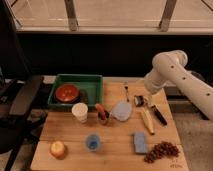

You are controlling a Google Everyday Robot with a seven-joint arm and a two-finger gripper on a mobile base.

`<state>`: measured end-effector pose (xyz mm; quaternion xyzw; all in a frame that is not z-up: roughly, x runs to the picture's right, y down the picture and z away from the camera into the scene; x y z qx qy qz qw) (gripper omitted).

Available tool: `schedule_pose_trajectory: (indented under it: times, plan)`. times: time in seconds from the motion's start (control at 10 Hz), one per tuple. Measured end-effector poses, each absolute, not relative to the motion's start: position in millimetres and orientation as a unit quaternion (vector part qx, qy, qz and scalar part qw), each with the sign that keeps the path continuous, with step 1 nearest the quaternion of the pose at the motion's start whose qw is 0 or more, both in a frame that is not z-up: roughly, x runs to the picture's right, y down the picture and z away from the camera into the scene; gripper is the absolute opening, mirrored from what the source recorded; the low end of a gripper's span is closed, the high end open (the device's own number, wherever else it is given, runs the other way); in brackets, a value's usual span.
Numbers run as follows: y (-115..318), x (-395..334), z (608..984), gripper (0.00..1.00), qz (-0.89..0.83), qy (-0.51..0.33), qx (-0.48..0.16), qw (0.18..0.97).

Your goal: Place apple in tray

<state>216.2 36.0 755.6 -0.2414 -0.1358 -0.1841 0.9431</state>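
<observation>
The apple [58,148], small and yellow-orange with a reddish blush, sits at the table's front left corner. The tray [93,86], a green bin with low walls, stands at the back left of the table and holds a dark red bowl [66,93]. My white arm reaches in from the right. My gripper [140,100] hangs well above the table at the back right, far from the apple and to the right of the tray. It holds nothing that I can see.
A white cup [79,111], a small blue cup [92,142], a pale blue pouch [121,111], a banana [146,120], a black tool [159,115], a blue sponge [140,142] and grapes [161,150] lie on the wooden table. A black chair [22,100] stands left.
</observation>
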Motion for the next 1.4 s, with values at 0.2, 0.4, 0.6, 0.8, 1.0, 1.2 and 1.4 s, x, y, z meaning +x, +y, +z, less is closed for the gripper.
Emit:
schedule_pose_trajectory:
  times: [0.2, 0.4, 0.6, 0.8, 1.0, 1.2, 1.4]
  plan:
    - [34.6, 202.0, 759.1, 0.80, -0.223, -0.156, -0.239, 0.932]
    - [34.5, 165.0, 761.2, 0.80, -0.265, -0.187, -0.236, 0.916]
    - [34.4, 108.8, 758.8, 0.80, -0.299, -0.226, -0.230, 0.898]
    - [37.5, 68.4, 752.0, 0.80, -0.322, -0.247, -0.221, 0.887]
    - [49.2, 19.5, 735.4, 0.80, -0.353, -0.267, -0.207, 0.873]
    - [73.1, -16.6, 710.2, 0.80, -0.394, -0.294, -0.198, 0.848]
    - [78.0, -22.2, 705.6, 0.80, -0.402, -0.299, -0.197, 0.843]
